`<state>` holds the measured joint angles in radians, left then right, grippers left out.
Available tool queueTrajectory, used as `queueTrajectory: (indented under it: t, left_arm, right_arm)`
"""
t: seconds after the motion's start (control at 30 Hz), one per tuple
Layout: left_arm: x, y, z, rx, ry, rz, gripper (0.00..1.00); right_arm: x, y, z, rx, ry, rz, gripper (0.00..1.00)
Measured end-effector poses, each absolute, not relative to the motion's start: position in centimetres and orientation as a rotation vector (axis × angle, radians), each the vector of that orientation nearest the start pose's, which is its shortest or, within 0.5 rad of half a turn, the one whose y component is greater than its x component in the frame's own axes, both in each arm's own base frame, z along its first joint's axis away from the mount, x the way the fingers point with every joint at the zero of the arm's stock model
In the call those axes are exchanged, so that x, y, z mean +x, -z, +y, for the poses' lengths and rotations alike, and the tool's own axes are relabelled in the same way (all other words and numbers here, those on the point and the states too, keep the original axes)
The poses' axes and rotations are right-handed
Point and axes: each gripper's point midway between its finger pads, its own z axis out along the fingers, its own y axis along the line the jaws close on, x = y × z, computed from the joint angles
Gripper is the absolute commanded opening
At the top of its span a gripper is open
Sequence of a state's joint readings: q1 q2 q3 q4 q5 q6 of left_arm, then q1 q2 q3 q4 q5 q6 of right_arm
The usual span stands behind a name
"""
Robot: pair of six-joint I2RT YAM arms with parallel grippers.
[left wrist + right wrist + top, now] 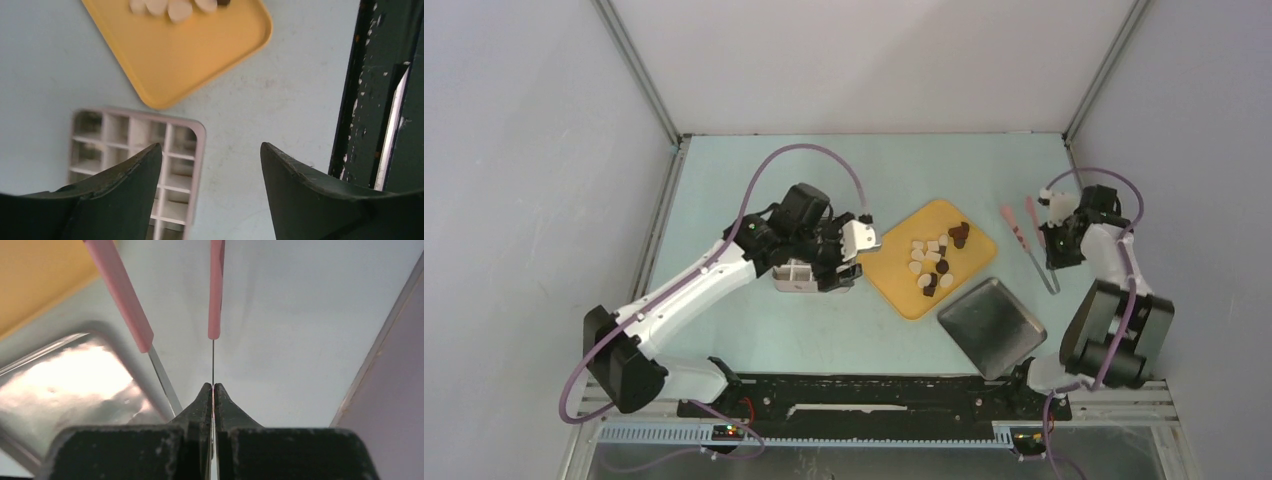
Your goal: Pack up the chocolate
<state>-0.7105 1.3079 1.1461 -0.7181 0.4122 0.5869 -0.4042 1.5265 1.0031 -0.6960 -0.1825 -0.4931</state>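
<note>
The chocolate (934, 260), cream-white and dark brown pieces, lies on a yellow tray (894, 275); the left wrist view catches a few white pieces (170, 7) at its top edge. My left gripper (832, 272) hovers open over the right edge of a white compartment box (125, 135), nothing between its fingers (300, 190). At the right, my right gripper (213, 386) is shut on the thin metal blade of one arm of the pink tongs (215, 290). The tongs' other arm (122, 295) runs free to the left.
A shiny metal tray (991, 325) lies right of the yellow tray, close to the tongs (1024, 235). The black base rail (370, 100) runs along the near edge. The enclosure wall (390, 390) stands close on the right.
</note>
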Motion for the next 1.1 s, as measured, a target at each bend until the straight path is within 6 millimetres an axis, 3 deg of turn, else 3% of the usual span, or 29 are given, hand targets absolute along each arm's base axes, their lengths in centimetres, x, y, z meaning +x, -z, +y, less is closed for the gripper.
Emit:
queueTrajectory:
  t: [0.1, 0.17, 0.27, 0.37, 0.47, 0.6, 0.77, 1.1]
  left_arm:
    - [21.9, -22.0, -27.7, 1.66, 0.563, 1.674, 0.72]
    - [22.0, -25.2, -29.5, 1.688, 0.564, 1.572, 0.67]
    - [21.7, -28.5, -32.1, 1.734, 0.567, 1.454, 0.63]
    - [20.9, -29.8, -34.2, 1.792, 0.574, 1.377, 0.62]
    - [19.8, -28.6, -35.0, 1.871, 0.57, 1.371, 0.62]
    - [19.2, -24.8, -34.7, 1.951, 0.51, 1.444, 0.61]
    - [19.4, -20.1, -33.0, 2.004, 0.404, 1.558, 0.55]
    - [21.2, -20.4, -33.5, 1.941, 0.315, 1.552, 0.5]
  right_arm:
    - [28.9, -9.5, -7.4, -0.357, -0.001, 2.63, 0.0]
    - [28.9, -11.3, -3.6, -0.531, -0.042, 2.559, 0.0]
    - [27.6, -12.3, 2.9, -0.817, -0.185, 2.472, 0.0]
    - [25.0, -12.6, 8.6, -1.071, -0.339, 2.396, 0.0]
    - [22.6, -12.9, 11.6, -1.229, -0.41, 2.347, 0.0]
    - [20.4, -12.9, 13.2, -1.337, -0.459, 2.333, 0.0]
    - [19.3, -12.8, 13.4, -1.368, -0.483, 2.351, 0.0]
    - [18.7, -13.3, 13.6, -1.374, -0.509, 2.33, 0.0]
